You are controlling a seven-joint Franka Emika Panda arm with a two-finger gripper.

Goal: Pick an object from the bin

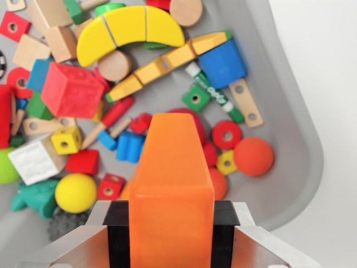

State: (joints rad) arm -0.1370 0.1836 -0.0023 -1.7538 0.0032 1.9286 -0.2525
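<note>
Gripper (172, 234) clamped tight on orange block (170, 184), held above grey bin (290, 139) of mixed toys; white surface (334, 84) beyond bin rim.

We see a smooth matt orange block (172, 184), plastic by its look, between black rubbery pads (117, 234) on brushed metal fingers (78, 245). The grey bin (290, 111) looks like smooth plastic. Near its far edge, the yellow banana (131, 30) is painted wood with a soft sheen; the red cube (72, 90) seems matt, embossed.
</note>
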